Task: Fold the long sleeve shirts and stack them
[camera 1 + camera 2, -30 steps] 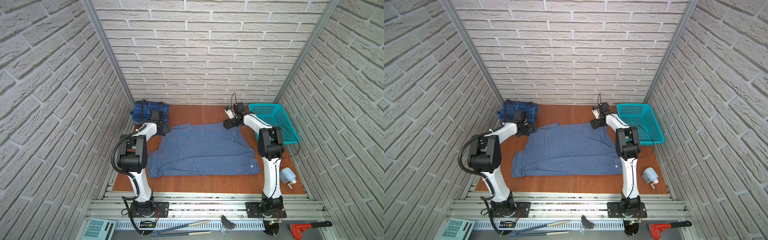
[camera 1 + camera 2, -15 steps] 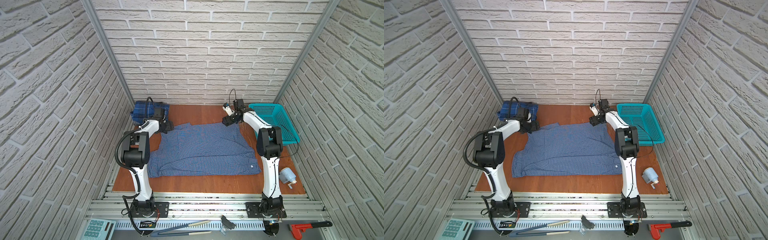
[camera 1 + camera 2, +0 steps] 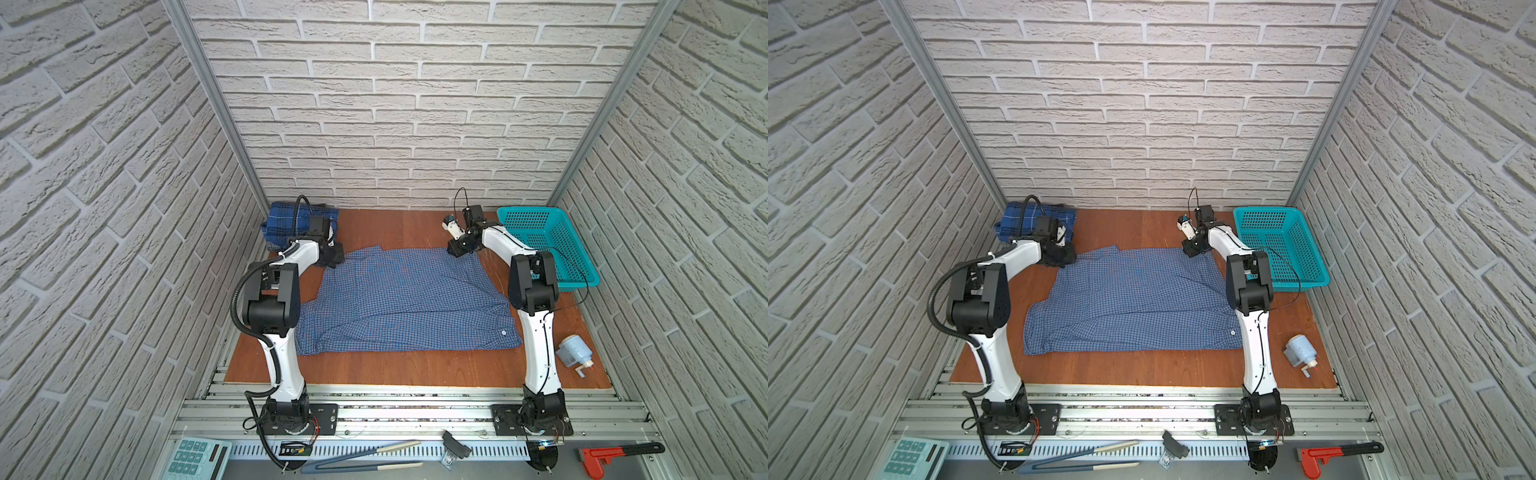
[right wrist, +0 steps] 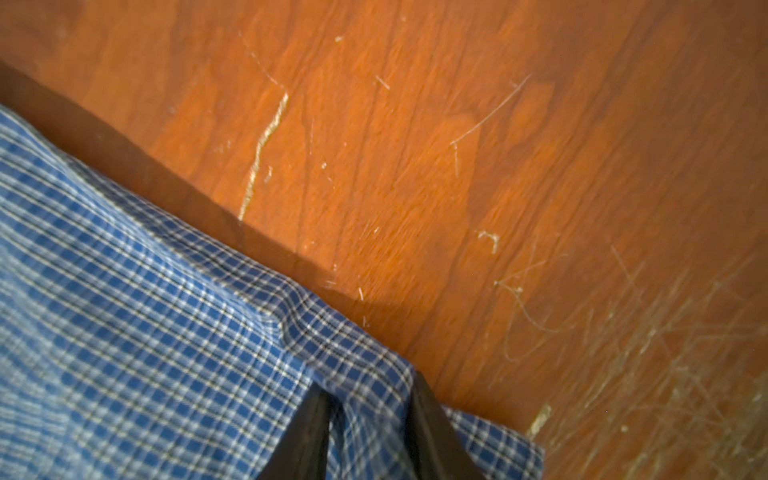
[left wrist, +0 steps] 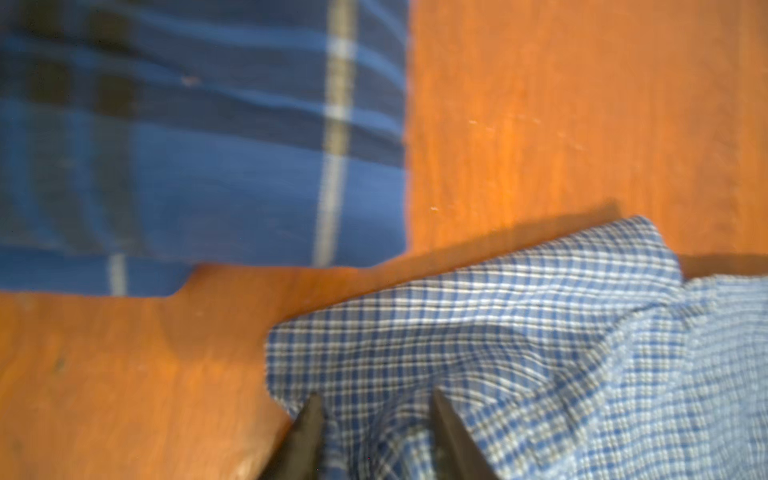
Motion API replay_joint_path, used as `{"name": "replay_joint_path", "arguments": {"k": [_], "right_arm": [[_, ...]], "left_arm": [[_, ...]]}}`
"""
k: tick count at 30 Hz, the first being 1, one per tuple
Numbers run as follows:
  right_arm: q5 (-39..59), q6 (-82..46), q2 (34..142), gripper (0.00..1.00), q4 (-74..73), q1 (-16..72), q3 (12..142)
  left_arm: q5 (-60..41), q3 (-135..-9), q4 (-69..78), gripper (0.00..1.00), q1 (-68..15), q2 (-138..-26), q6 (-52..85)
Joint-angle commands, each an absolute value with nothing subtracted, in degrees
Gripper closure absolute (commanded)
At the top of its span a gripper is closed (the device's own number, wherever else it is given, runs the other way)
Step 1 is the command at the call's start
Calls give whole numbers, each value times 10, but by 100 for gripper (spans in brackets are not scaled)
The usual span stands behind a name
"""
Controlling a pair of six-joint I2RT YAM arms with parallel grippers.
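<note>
The light blue small-check shirt (image 3: 407,303) (image 3: 1133,307) lies spread flat across the middle of the wooden table in both top views. My left gripper (image 3: 336,258) (image 5: 376,399) is at its far left corner, shut on a bunched fold of the checked cloth (image 5: 478,340). At the far right corner, my right gripper (image 3: 455,250) (image 4: 368,386) is shut on the shirt's edge (image 4: 166,332). The darker plaid shirt (image 3: 282,220) (image 5: 187,145) sits folded in the back left corner, just behind my left gripper.
A teal perforated basket (image 3: 540,241) stands at the back right, beside my right arm. A small pale blue device (image 3: 573,353) lies at the front right. Bare wood (image 4: 457,166) lies behind the shirt. Brick walls close in on three sides.
Both grippers were open above the shirt's far corners; they have come down onto the cloth and closed on it. The shirt itself has barely shifted.
</note>
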State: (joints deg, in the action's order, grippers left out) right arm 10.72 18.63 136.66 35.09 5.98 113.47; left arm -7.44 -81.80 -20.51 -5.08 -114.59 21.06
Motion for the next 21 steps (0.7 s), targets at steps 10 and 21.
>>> {"name": "replay_joint_path", "arguments": {"k": [10, 21], "right_arm": [[146, 157, 1082, 94, 268, 59, 953], [76, -45, 773, 76, 172, 58, 555]], "left_arm": [[-169, -736, -166, 100, -51, -960, 231], [-55, -424, -67, 100, -45, -687, 338]]}}
